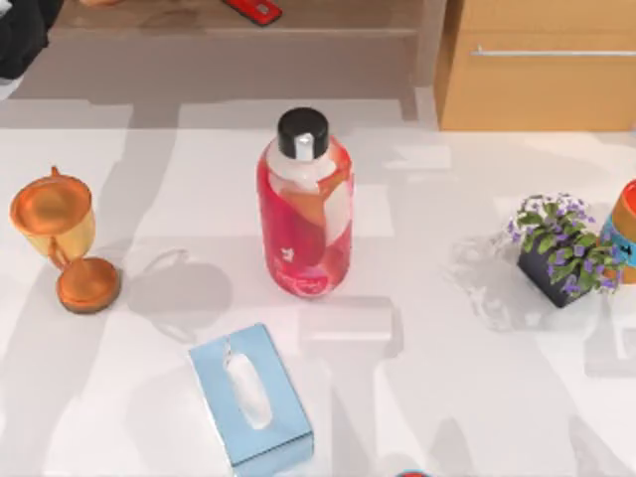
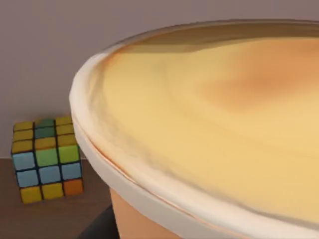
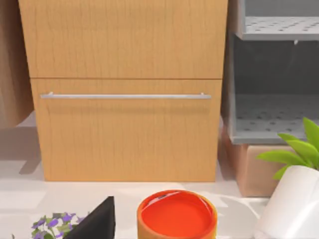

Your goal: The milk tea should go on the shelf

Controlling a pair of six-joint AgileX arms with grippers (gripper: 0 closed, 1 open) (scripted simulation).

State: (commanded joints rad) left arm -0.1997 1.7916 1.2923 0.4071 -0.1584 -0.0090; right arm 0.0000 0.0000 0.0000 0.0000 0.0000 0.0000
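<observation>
The milk tea [image 2: 209,129] sits over the shelf [image 1: 238,40] board near a cube [image 2: 46,158], close under the left arm, whose grip I cannot tell; release and withdrawal appear outstanding; right arm parked facing the cabinet [image 3: 124,89].

A big milk tea cup [image 2: 214,144] with a creamy yellow-orange top and a white rim takes up most of the frame. At the lower left, a colourful puzzle cube [image 2: 46,158] sits on a brown board [image 2: 55,216].

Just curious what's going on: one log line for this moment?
left arm: at shelf | milk tea: near colour cube | right arm: parked facing cabinet
</observation>
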